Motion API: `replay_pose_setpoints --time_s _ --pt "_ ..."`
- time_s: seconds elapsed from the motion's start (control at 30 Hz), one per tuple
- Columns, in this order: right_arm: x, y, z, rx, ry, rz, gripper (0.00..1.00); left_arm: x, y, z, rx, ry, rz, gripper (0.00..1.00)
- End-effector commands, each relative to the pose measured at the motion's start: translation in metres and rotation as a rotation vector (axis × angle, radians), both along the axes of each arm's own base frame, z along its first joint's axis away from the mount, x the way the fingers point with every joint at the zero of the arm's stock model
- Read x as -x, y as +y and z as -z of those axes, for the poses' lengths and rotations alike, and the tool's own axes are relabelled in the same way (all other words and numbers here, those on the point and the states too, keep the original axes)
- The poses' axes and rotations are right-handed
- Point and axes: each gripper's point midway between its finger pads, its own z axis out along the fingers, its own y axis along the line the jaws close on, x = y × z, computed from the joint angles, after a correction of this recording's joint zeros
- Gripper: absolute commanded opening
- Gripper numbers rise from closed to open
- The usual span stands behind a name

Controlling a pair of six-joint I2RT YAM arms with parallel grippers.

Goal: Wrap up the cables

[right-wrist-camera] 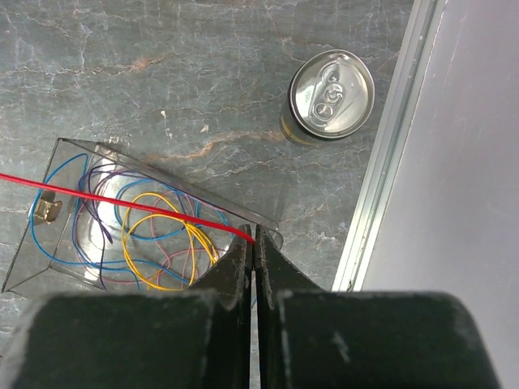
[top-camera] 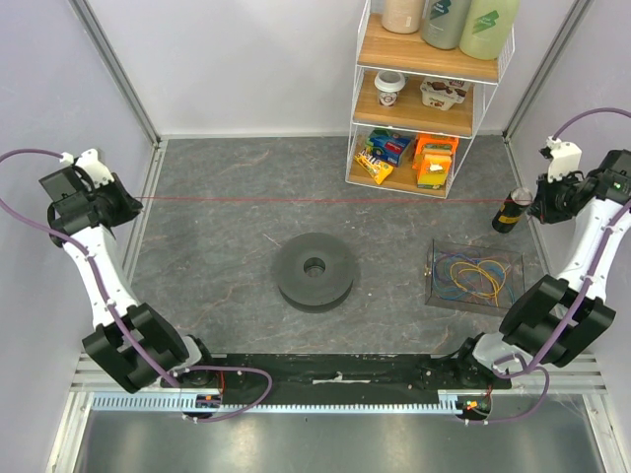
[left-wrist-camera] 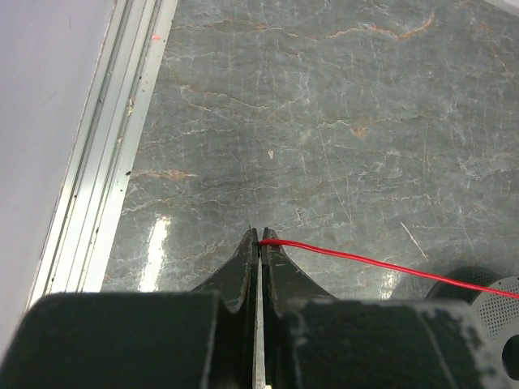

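A thin red cable [top-camera: 325, 199] is stretched taut across the table between my two grippers. My left gripper [top-camera: 135, 202] is shut on its left end; in the left wrist view the jaws [left-wrist-camera: 259, 237] pinch the cable [left-wrist-camera: 365, 261] at their tips. My right gripper [top-camera: 537, 202] is shut on its right end, as the right wrist view [right-wrist-camera: 254, 243] shows with the cable [right-wrist-camera: 122, 201] running off to the left. The dark grey spool [top-camera: 315, 270] lies flat at mid-table, nearer than the cable. Loose yellow, blue and purple cables [right-wrist-camera: 154, 235] lie in a clear tray [top-camera: 473, 278].
A drink can [top-camera: 510, 210] stands by the right wall, close to my right gripper, and also shows in the right wrist view [right-wrist-camera: 331, 93]. A white wire shelf [top-camera: 424, 99] with snacks and bottles stands at the back right. Metal rails [left-wrist-camera: 105, 186] edge the table.
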Motion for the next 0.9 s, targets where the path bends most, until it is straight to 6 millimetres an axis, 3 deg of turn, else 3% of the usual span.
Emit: replay_pose_setpoints --time_s 0.0,0.17,0.33,0.4,0.5,0.57,0.67,0.87 --pt "-0.007 -0.003 -0.016 0.087 -0.051 -0.015 0.00 -0.008 0.006 -0.034 -0.061 -0.100 -0.001 0.02" --pt "0.000 0.027 -0.006 0.043 0.008 -0.140 0.00 -0.009 -0.029 -0.050 -0.096 -0.145 0.138 0.02" --pt "0.003 0.066 -0.011 0.056 0.013 -0.251 0.02 -0.010 -0.081 -0.069 -0.119 -0.200 0.263 0.01" --pt "0.001 0.074 -0.011 0.058 0.016 -0.266 0.16 -0.012 -0.107 -0.078 -0.131 -0.226 0.330 0.02" --pt "0.001 0.077 -0.008 0.085 0.031 -0.303 0.59 -0.012 -0.140 -0.093 -0.176 -0.270 0.420 0.02" --pt "0.001 0.077 -0.005 0.099 0.043 -0.329 0.79 -0.011 -0.164 -0.103 -0.200 -0.298 0.495 0.02" --pt "0.011 0.094 -0.011 0.072 0.050 -0.429 0.91 -0.007 -0.192 -0.115 -0.248 -0.331 0.590 0.02" --pt "0.016 0.156 -0.049 -0.021 -0.088 -0.591 0.92 0.007 -0.254 -0.123 -0.292 -0.365 0.807 0.02"
